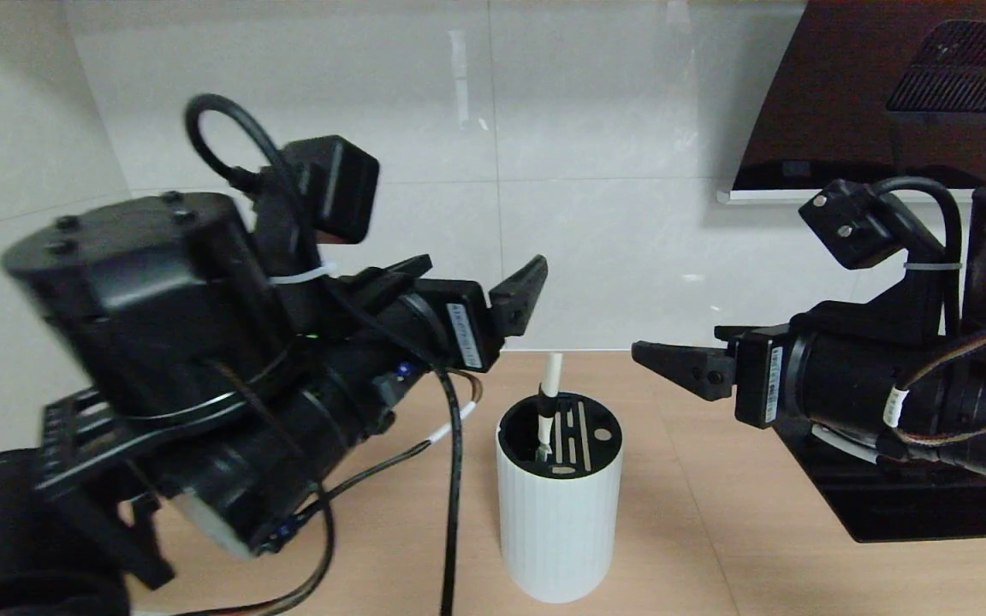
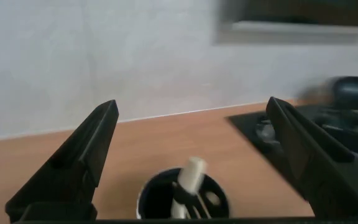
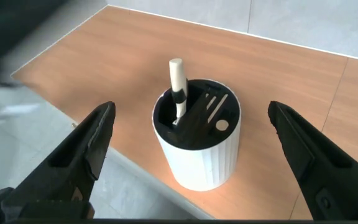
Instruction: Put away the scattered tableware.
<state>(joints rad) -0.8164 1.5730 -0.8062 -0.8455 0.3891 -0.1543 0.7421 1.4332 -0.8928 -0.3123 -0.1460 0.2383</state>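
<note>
Both jaws gape, released, near the white holder point(image 1: 560, 522); the white-handled utensil point(image 1: 549, 381) stands inside, its lower end hidden.

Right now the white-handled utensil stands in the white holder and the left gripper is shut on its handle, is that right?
Not quite. The white-handled utensil stands in the white holder, but the left gripper is open, spread wide and clear of the handle, as the left wrist view shows.

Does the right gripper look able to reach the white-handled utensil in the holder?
Probably yes: the right gripper is open facing the holder, and the utensil handle sticks up with nothing between.
</note>
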